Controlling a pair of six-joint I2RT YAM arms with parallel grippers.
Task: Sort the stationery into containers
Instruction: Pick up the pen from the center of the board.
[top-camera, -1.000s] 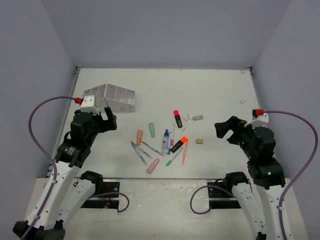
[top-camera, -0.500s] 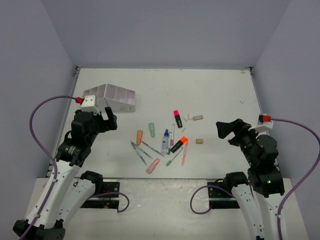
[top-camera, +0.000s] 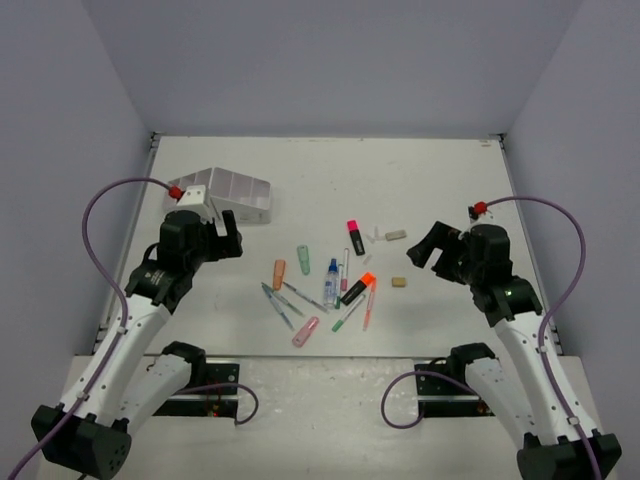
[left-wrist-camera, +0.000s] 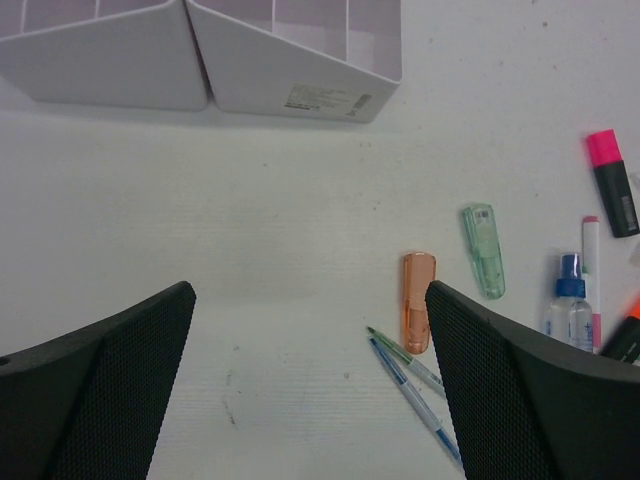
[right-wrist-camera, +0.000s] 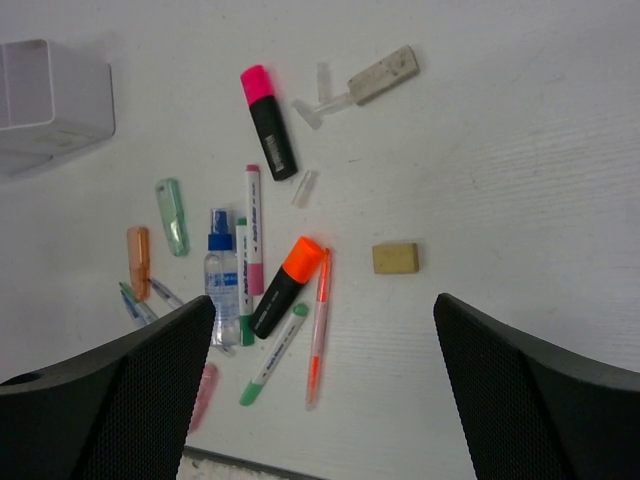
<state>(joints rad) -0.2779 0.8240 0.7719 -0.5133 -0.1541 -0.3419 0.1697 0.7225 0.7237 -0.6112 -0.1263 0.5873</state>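
Observation:
The stationery lies scattered at the table's middle: a blue-capped clear bottle, an orange-capped highlighter, a pink-capped one, a thin orange pen, a green marker and a tan eraser. The containers, a white divided organiser, stand at the back left. My left gripper hovers open just in front of the organiser, over bare table, with two pens near its right finger. My right gripper hangs open above the right of the pile, holding nothing.
A grey eraser and small clear caps lie behind the pile. Short orange and green highlighters rest left of the bottle. Grey walls close in the table on three sides.
My right arm has swung in to the left, bringing its gripper nearer the pile. The left arm has shifted slightly forward. No stationery has moved.

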